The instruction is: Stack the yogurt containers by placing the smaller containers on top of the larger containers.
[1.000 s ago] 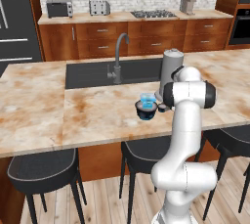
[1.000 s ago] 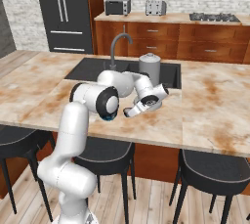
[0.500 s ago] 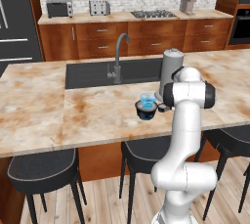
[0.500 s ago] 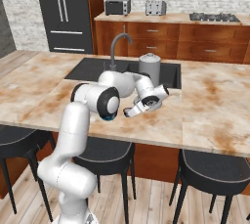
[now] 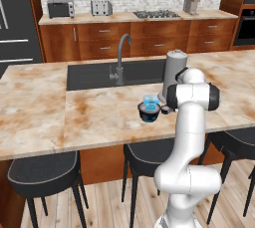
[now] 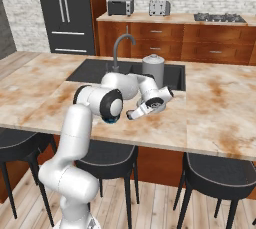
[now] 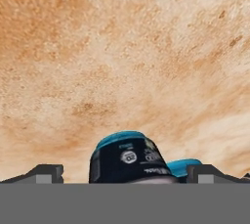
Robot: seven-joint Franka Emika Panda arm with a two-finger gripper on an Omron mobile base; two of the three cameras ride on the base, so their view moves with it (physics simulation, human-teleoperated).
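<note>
Light-blue cup (image 5: 150,100) sits atop the navy tub (image 5: 149,113) on the marble bench (image 5: 94,115); just right, the arm reaches low, fingers (image 7: 49,172) spread either side of a dark cup (image 7: 128,158). Grey cylinder (image 5: 173,72) stands behind.

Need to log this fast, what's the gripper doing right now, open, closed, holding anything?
Gripper: fingers spread wide, either side of the dark navy tub; open, not visibly clamping it.
</note>
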